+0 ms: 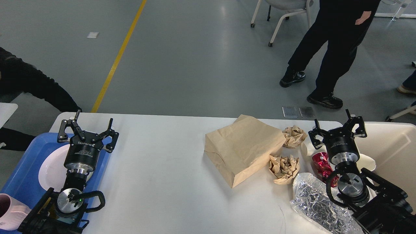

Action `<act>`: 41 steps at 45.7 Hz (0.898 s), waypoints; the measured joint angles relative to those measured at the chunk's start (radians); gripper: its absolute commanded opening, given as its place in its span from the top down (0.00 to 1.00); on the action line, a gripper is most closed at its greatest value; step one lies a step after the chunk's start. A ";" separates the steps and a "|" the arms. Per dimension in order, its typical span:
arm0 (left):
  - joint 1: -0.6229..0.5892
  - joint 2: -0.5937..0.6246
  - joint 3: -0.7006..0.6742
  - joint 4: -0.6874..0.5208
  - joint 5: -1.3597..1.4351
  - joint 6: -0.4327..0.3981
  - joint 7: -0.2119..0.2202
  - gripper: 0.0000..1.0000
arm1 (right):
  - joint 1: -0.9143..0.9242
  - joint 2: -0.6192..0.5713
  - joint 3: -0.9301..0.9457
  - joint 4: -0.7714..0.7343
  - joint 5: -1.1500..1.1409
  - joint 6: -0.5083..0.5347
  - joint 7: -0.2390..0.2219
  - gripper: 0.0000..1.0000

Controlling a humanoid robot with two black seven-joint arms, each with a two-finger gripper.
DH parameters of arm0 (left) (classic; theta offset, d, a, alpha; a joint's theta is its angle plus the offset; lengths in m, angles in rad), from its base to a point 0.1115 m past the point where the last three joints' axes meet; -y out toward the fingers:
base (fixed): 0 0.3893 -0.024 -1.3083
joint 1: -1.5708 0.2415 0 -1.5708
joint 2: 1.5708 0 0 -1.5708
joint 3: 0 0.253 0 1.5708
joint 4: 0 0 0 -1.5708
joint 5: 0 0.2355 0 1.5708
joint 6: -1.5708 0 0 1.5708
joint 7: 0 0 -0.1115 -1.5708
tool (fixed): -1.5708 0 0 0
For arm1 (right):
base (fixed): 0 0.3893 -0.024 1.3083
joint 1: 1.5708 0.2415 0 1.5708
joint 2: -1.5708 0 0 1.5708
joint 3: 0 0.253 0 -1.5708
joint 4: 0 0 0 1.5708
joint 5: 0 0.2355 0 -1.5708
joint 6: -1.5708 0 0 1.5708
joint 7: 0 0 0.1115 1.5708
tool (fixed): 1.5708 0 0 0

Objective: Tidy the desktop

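Crinkled silver foil (320, 203) is seen at the lower right of the frame, lying on the desktop (162, 182), partly hidden by the right arm. At the lower left, a pink cup (9, 211) is cut off by the frame edge, in the blue tray (22, 169), in which a white plate (52, 165) is held.

Over that tray's upper right corner the left gripper (87, 128) is seen, its jaws spread wide and nothing between them. At the right of the frame the right gripper (338, 128) is likewise spread wide and empty, raised over a crushed red drink can (320, 164) and a white paper cup (365, 162); whether anything is touched cannot be told.

Right of centre, a brown paper bag (242, 148) is laid flat, with one crumpled brown paper wad (284, 169) touching its lower right side and another (294, 136) just beside its upper right corner. A cream bin (393, 146) is set at the right edge; its inside is largely out of sight.

Bare white surface is left across the centre and lower middle of the desktop. Beyond its far edge, grey floor, a yellow line (118, 57) and a standing person's legs (325, 58) are seen.
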 measured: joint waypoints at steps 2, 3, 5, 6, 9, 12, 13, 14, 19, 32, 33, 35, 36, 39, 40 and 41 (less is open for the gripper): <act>0.000 0.000 0.000 0.000 0.000 0.000 0.000 0.04 | 0.000 0.000 0.004 -0.002 0.000 0.000 0.000 0.00; 0.000 0.000 0.000 0.000 0.000 0.000 0.000 0.04 | 0.001 -0.002 0.006 -0.002 0.001 0.000 0.000 0.00; 0.000 0.000 0.000 0.000 0.000 0.000 0.000 0.04 | 0.003 -0.008 0.013 0.000 0.003 0.001 0.000 0.00; 0.000 0.000 0.000 0.000 0.000 0.000 0.000 0.04 | 0.005 -0.015 0.019 0.002 0.003 0.004 0.000 0.00; 0.000 0.001 0.000 0.000 0.000 0.000 0.000 0.04 | 0.006 -0.036 0.043 0.005 0.004 0.011 0.001 0.00; 0.000 0.001 0.000 0.000 0.000 0.000 0.000 0.04 | 0.006 -0.053 0.059 0.002 0.004 0.015 0.000 0.00; 0.000 0.001 0.000 0.000 0.000 0.000 0.000 0.04 | 0.006 -0.061 0.063 -0.002 0.004 0.015 -0.003 0.00; 0.000 0.001 0.000 0.000 0.000 0.000 0.000 0.04 | 0.006 -0.066 0.064 -0.005 0.004 0.015 -0.005 0.00; 0.000 0.001 0.000 0.000 0.000 0.000 0.000 0.04 | 0.005 -0.105 0.072 -0.013 0.003 0.008 -0.009 0.00; 0.000 0.001 0.000 0.000 0.001 0.000 0.000 0.04 | -0.046 -0.137 0.064 -0.011 0.003 0.022 -0.011 0.00; 0.000 0.001 0.000 0.000 0.001 0.000 0.000 0.04 | -0.052 -0.136 0.064 -0.010 0.003 0.024 -0.011 0.00; 0.000 0.001 0.000 0.000 0.001 0.000 0.000 0.04 | -0.062 -0.135 0.064 -0.009 0.004 0.027 -0.011 0.00; 0.000 0.001 0.000 0.000 0.001 0.000 0.000 0.04 | -0.067 -0.133 0.064 -0.009 0.004 0.029 -0.011 0.00; 0.000 0.001 0.000 0.000 0.000 0.000 0.000 0.04 | -0.076 -0.130 0.064 -0.008 0.004 0.031 -0.011 0.00; 0.000 0.001 0.000 0.000 0.000 0.000 0.000 0.04 | -0.078 -0.129 0.064 -0.008 0.004 0.032 -0.011 0.00; 0.000 0.001 0.000 0.000 0.000 0.000 0.000 0.04 | -0.080 -0.128 0.064 -0.007 0.004 0.032 -0.011 0.00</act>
